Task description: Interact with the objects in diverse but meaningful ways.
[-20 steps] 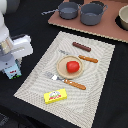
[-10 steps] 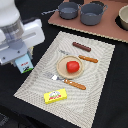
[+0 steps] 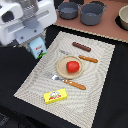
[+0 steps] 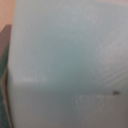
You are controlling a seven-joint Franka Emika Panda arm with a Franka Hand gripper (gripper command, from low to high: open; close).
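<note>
My gripper (image 3: 34, 40) hangs under the white arm at the exterior view's upper left, shut on the pale blue-white milk carton (image 3: 37, 48), which is over the mat's far left corner. The carton's pale face (image 4: 65, 55) fills the wrist view, so my fingers are hidden there. A red tomato (image 3: 73, 66) sits on the tan plate (image 3: 61, 68). The brown sausage stick (image 3: 81, 47) lies beyond the plate. The yellow butter box (image 3: 55, 95) lies near the mat's front. Two grey pots (image 3: 68, 9) (image 3: 93, 13) stand at the back.
A striped beige placemat (image 3: 100, 85) lies on the black table. A wooden-handled knife (image 3: 88, 59) lies behind the plate and a fork (image 3: 70, 82) in front of it. A bowl (image 3: 123, 17) shows at the far right edge.
The arm has moved toward the exterior view's right and back, carrying the milk carton from the table's left side to the mat's far left corner.
</note>
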